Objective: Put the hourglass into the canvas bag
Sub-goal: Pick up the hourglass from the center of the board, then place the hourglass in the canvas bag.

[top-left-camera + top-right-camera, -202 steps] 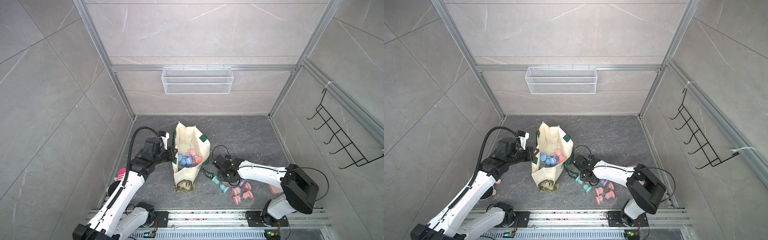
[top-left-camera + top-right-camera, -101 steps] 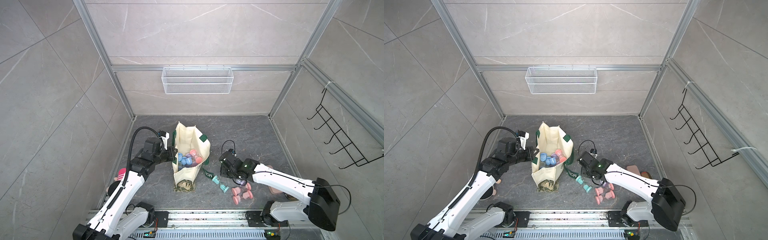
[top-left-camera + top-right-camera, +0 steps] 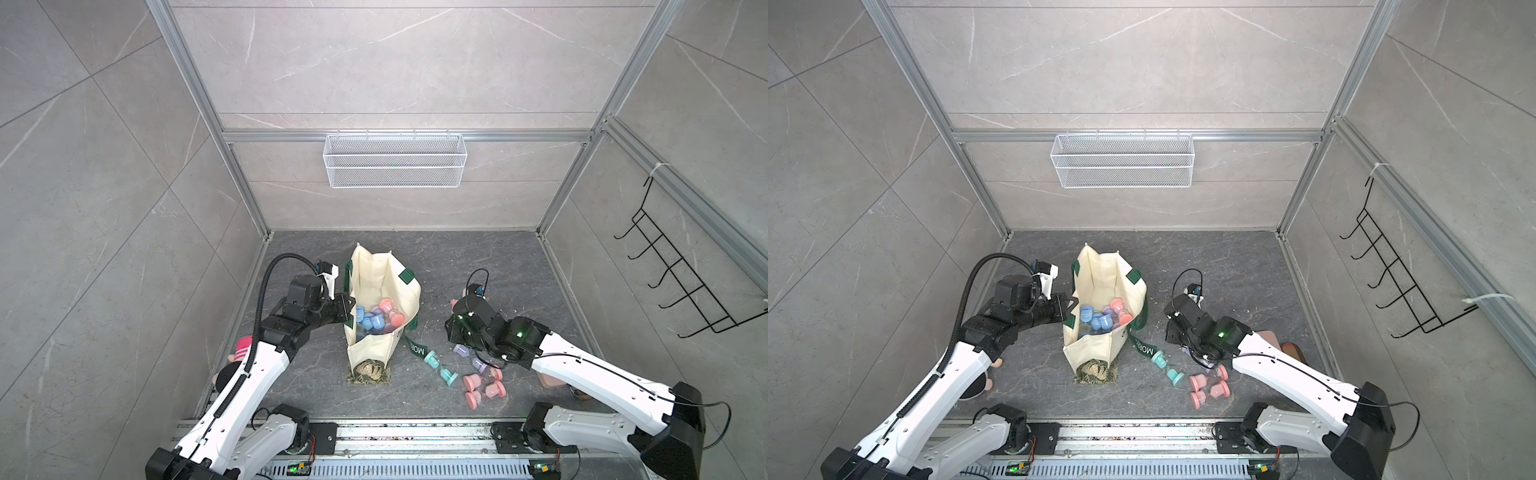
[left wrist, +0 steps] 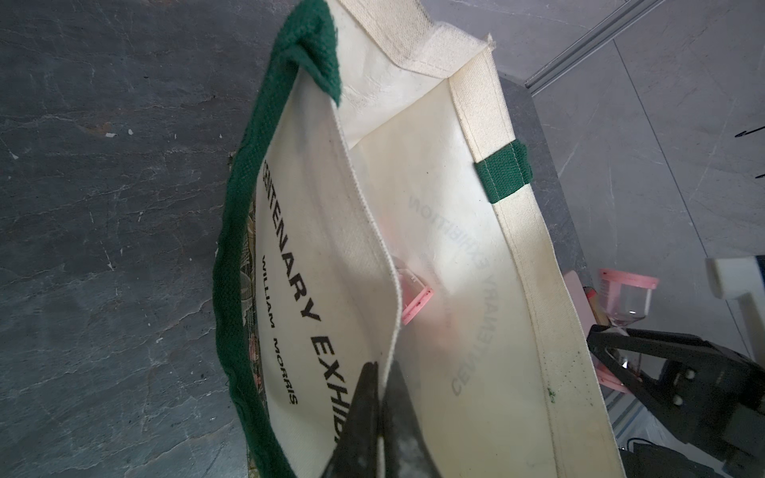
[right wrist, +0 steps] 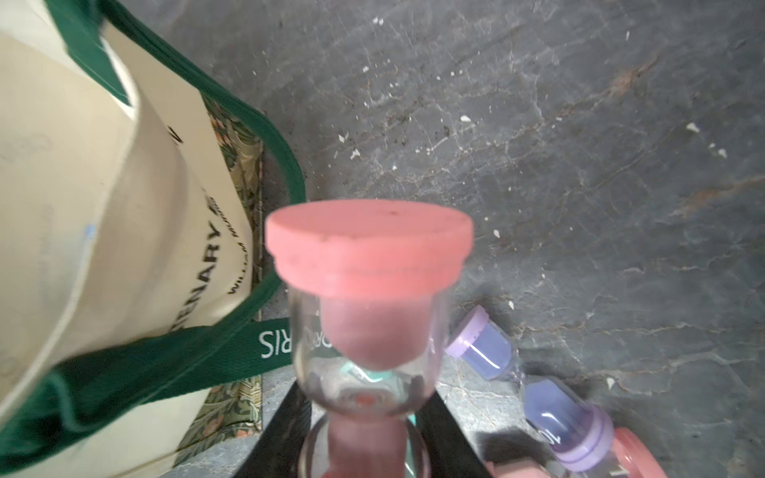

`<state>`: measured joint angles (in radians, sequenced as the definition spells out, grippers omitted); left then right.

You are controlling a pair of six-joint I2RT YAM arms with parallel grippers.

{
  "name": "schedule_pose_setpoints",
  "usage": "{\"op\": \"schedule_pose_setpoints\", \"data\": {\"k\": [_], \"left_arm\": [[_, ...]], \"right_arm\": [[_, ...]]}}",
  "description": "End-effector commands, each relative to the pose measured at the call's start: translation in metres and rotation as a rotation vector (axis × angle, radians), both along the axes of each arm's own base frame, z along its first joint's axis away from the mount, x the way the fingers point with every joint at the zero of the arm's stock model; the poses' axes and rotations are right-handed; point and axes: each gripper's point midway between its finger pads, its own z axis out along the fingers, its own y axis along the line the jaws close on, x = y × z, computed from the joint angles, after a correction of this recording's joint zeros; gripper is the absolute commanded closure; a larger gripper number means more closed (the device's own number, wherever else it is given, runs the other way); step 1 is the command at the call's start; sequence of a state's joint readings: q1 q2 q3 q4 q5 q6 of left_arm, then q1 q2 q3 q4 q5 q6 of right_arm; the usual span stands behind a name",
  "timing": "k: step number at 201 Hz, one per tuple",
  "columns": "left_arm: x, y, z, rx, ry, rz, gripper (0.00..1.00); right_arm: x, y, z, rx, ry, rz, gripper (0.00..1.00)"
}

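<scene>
Your right hand [image 5: 368, 430] grips the pink hourglass [image 5: 368, 256] by its neck, pointing straight out. The canvas bag [image 3: 384, 286] sits near, to its left. Your left hand [image 4: 378, 393] pinches the bag's rim open.

Plenty of room above the canvas bag [image 3: 374, 274], mouth wide open — only the hourglass pile [image 3: 378, 319] inside, strap [image 3: 417, 346] trailing on the floor.

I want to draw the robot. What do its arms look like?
Both arms have smooth white links, black joints and black jaws. The left arm carries a thick ribbed black hose; the right arm has a thin black wire and small green lights.
</scene>
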<state>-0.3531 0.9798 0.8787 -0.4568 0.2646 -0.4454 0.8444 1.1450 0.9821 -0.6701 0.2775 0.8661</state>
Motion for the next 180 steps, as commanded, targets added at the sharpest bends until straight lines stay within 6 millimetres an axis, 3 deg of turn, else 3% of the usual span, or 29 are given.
{"op": "schedule_pose_setpoints", "data": {"k": [1,42,105,180], "left_arm": [[-0.002,-0.004,-0.001,-0.012,0.003,-0.026,1.00],[-0.002,-0.004,-0.001,-0.012,0.003,-0.027,1.00],[-0.002,-0.004,0.000,-0.011,0.001,-0.029,1.00],[-0.003,-0.003,0.003,-0.016,-0.011,-0.027,1.00]], "right_arm": [[0.005,-0.004,0.031,-0.008,-0.065,0.012,0.92],[0.014,0.013,0.070,0.041,-0.127,0.067,0.92],[0.022,0.071,0.115,0.108,-0.195,0.205,0.93],[0.014,0.162,0.135,0.088,-0.234,0.381,0.93]]}}
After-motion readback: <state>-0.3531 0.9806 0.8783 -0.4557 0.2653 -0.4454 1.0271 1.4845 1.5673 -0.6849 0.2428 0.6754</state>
